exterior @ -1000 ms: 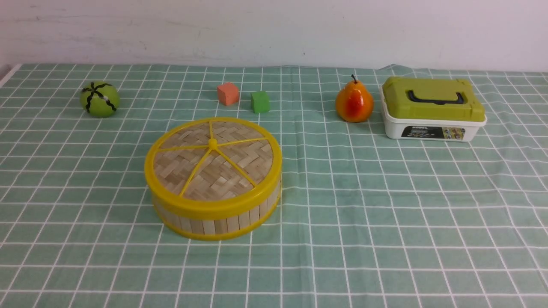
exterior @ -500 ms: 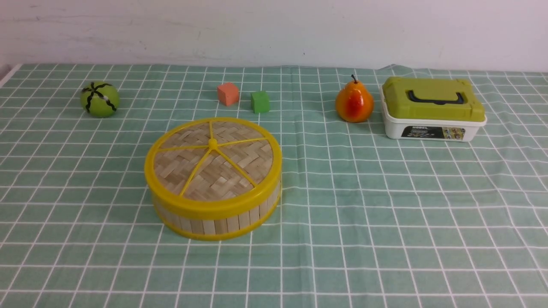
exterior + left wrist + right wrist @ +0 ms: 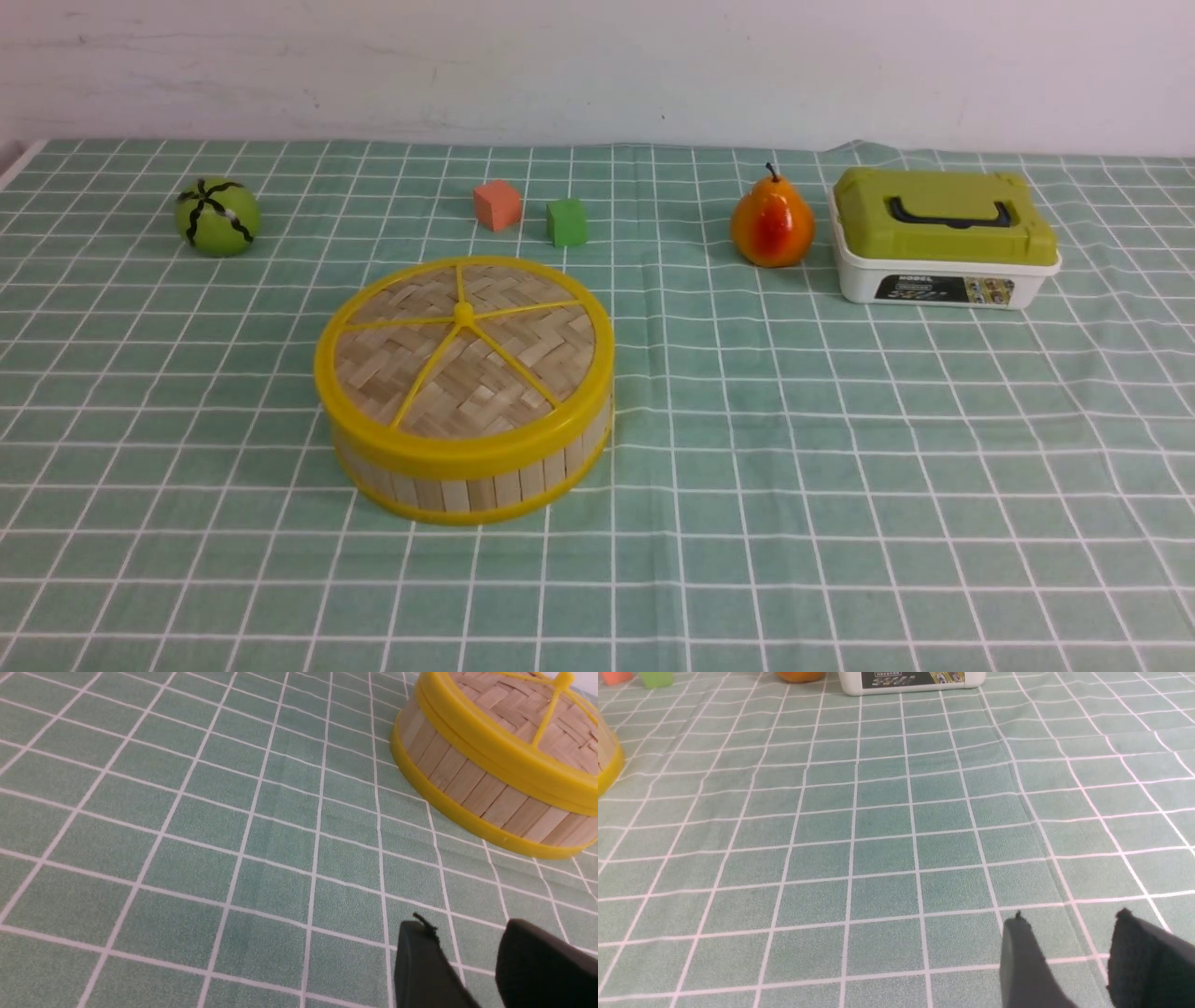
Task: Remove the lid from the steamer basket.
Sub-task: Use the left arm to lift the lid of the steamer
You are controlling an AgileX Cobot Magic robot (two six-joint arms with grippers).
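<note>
The lid (image 3: 464, 359), a woven bamboo disc with yellow rim, spokes and centre knob, sits closed on the steamer basket (image 3: 467, 476) left of the table's middle. Neither arm shows in the front view. In the left wrist view the basket (image 3: 472, 784) and its lid (image 3: 514, 709) lie well ahead of my left gripper (image 3: 467, 926), which is open and empty above the cloth. My right gripper (image 3: 1069, 919) is open and empty over bare cloth; the basket's edge (image 3: 607, 760), both cubes, the pear and the white box show in that view.
A green striped ball (image 3: 217, 217) lies at the back left. An orange cube (image 3: 497, 204) and a green cube (image 3: 567, 222) sit behind the basket. A pear (image 3: 772, 224) and a white box with an olive lid (image 3: 943, 238) stand at the back right.
</note>
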